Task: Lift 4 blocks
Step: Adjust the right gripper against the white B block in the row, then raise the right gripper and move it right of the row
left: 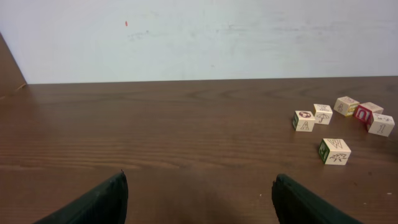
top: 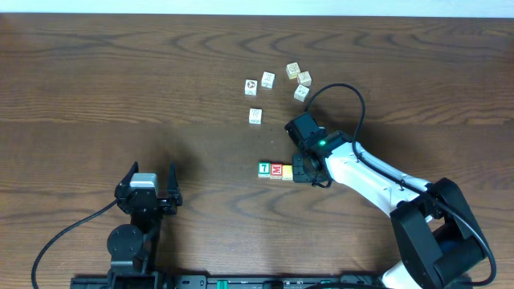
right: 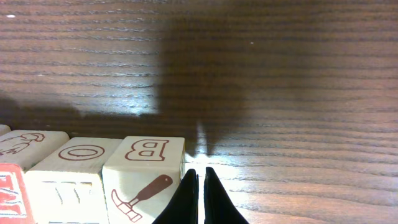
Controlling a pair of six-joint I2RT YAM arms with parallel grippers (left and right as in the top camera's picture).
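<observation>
The right gripper (right: 200, 178), fully closed and holding nothing, has its tips just at 3 o'clock of the row of green block (top: 263, 169), red block (top: 276, 170) and yellow block (top: 287, 172) near table (top: 161, 96) centre; the left gripper (top: 150, 184), spread wide and empty, sits at 8 o'clock

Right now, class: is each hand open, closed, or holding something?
Left hand: open, holding nothing.
Right hand: closed, holding nothing, tips right beside the block marked B.
</observation>
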